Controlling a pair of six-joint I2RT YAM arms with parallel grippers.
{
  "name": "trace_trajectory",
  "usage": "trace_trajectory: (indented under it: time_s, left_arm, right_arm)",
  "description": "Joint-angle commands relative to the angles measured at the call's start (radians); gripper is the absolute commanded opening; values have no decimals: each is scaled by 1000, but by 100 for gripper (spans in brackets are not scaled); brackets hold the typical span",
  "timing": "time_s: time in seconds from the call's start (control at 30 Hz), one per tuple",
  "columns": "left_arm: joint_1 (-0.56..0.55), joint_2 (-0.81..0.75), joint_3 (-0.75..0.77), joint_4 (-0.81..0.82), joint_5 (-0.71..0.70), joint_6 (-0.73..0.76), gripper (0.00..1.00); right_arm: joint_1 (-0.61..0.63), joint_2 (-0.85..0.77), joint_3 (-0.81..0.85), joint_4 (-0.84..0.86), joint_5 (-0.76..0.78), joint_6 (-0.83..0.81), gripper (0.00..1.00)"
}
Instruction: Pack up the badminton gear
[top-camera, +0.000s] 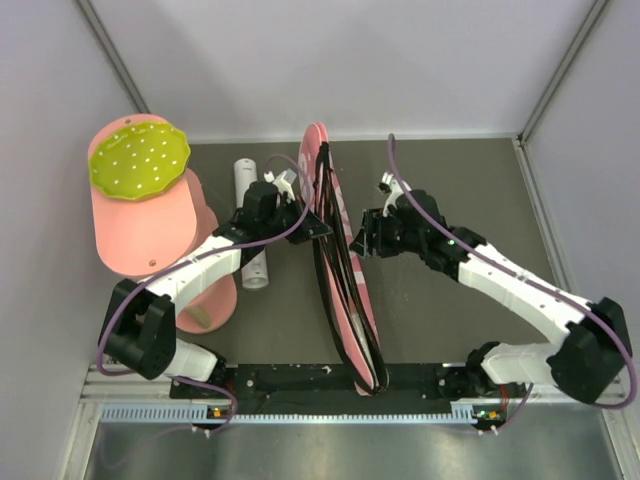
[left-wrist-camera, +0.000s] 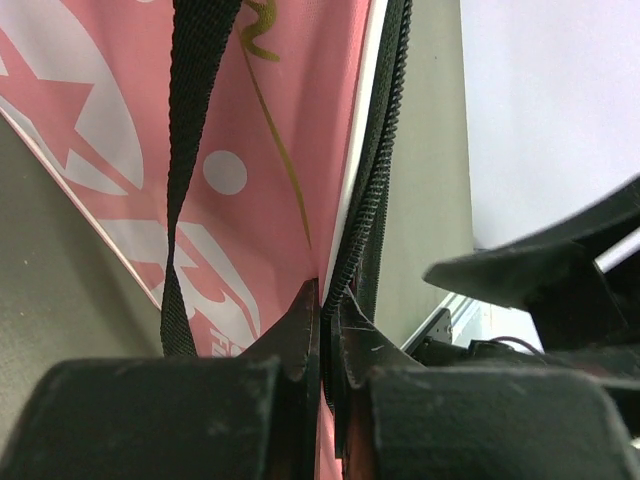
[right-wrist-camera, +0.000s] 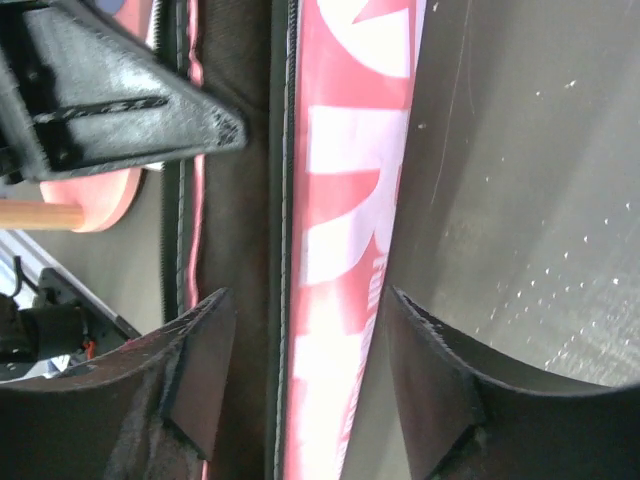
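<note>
The pink racket-shaped bag (top-camera: 345, 270) stands on edge down the table's middle, its black zipper and strap along the rim. My left gripper (top-camera: 314, 228) is shut on the bag's zipper edge (left-wrist-camera: 372, 200) from the left. My right gripper (top-camera: 358, 238) is open, its fingers (right-wrist-camera: 205, 370) just short of the bag's pink-and-white side (right-wrist-camera: 340, 250) on the right. A white tube (top-camera: 250, 225) lies left of the bag, partly under my left arm. The rackets and shuttlecocks are hidden.
A big pink cylinder (top-camera: 150, 235) with a yellow-green dotted disc (top-camera: 138, 160) stands at the far left. White walls close the table on three sides. My arm bases sit on the black rail (top-camera: 300, 380) at the near edge.
</note>
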Motion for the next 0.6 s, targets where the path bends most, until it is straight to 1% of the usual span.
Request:
trace_trajectory:
  time_s: [0.0,0.07,0.1,0.2,0.3,0.33,0.4,0.43,0.47,0.5,0.57]
  left_arm:
    - [-3,-43,28,69,73,1,0]
    - [-3,-48,27,66,70,2,0]
    - [-3,-49,27,63,65,5,0]
    - [-3,-53,25,60,57,10,0]
    - [-3,-49,28,60,56,12,0]
    - [-3,-46,30,60,54,12,0]
    - [-3,-45,31,57,53,13,0]
    - [-3,-45,31,57,50,13,0]
    - [-3,-43,31,55,48,16,0]
    - [-3,-42,33,52,45,16,4]
    - [-3,-43,36,35,34,22,15]
  right_arm:
    - [-25,104,52,124,-130,-99,58]
    - [-25,130,24,164,-164,-107,55]
    - [-18,135,9,210,-190,-103,54]
    - [4,141,-46,277,-202,-95,52]
    - [27,163,-53,281,-178,-96,33]
    - [38,169,-37,261,-164,-104,25]
    - [61,187,-16,245,-124,-127,16]
    - [65,193,-11,248,-123,-129,7]
    - [67,201,-7,250,-127,-127,1]
    - [73,207,1,251,-129,-124,0]
    - [79,204,3,256,-127,-116,0]
